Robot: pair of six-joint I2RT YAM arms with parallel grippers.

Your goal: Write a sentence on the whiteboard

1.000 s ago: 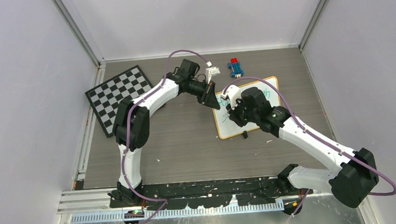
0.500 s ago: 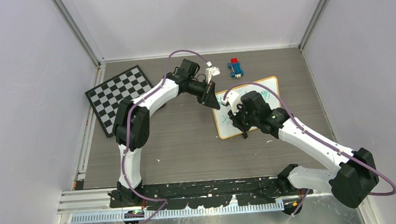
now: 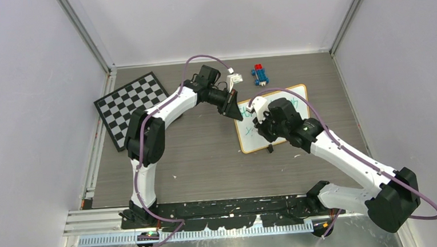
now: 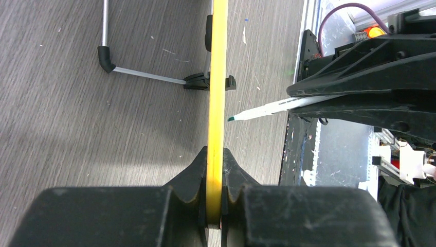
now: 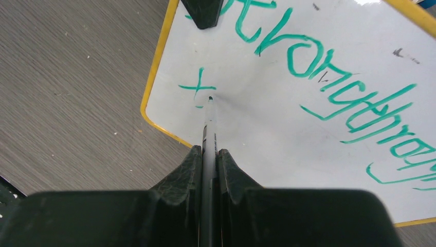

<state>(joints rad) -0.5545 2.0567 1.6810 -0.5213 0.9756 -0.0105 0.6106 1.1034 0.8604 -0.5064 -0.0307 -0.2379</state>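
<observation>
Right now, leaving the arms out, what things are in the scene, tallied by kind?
Boards: 2, the whiteboard and the checkerboard
Pens: 1, the marker held in the right tool
Toys: 1, the blue and red brick cluster
Total: 4

The left arm (image 3: 163,107) rises from the desk's (image 3: 207,164) near edge, forearm angling right, with the left pincer (image 4: 215,154) clamped tight on the whiteboard's (image 4: 218,62) rim. The right arm (image 3: 344,156) stretches from the near right corner toward the middle, wrist tipped down, and the right pincer (image 5: 210,154) is closed around a marker (image 5: 210,121).
</observation>
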